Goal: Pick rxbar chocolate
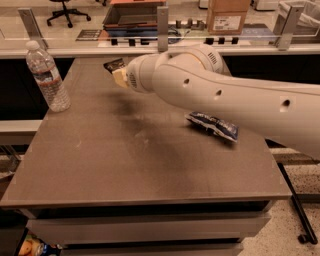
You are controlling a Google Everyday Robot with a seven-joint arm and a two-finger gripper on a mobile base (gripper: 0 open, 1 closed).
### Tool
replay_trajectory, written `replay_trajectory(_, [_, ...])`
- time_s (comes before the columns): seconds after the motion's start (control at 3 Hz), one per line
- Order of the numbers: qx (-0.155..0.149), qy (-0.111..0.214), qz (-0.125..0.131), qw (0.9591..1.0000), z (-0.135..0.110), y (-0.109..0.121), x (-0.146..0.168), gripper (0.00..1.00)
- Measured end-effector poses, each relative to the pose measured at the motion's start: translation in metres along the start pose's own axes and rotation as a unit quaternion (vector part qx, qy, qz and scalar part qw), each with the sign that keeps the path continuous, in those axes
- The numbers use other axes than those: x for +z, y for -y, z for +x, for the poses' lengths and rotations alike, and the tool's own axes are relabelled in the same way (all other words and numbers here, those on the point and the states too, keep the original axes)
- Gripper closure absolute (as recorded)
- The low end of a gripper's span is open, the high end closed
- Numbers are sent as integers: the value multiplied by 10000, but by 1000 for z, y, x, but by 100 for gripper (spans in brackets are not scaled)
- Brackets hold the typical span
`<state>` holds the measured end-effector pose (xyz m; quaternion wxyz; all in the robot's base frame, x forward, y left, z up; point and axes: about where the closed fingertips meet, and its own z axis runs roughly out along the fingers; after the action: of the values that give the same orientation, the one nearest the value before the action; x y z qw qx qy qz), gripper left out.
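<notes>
The rxbar chocolate (114, 64) is a small black-wrapped bar at the far middle of the brown table (100, 165). It sticks out tilted from the tip of my gripper (120, 78), which is shut on it and holds it well above the table top. My white arm (225, 100) reaches in from the right and hides most of the gripper. The blue crinkly chip bag (214, 125) lies on the table at the right, under the arm.
A clear water bottle (49, 77) stands upright at the table's left edge. A glass-fronted counter (165, 42) with a cardboard box (227, 15) runs behind the table. The table's right edge lies close to the chip bag.
</notes>
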<state>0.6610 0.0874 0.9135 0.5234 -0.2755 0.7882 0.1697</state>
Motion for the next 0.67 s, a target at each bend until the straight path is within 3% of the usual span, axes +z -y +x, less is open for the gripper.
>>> replay_trajectory(0.33, [309,-74,-143,9994,-24,13,-24,100])
replay_trajectory(0.67, [147,-157,-203,9996,-47,43,-58,100])
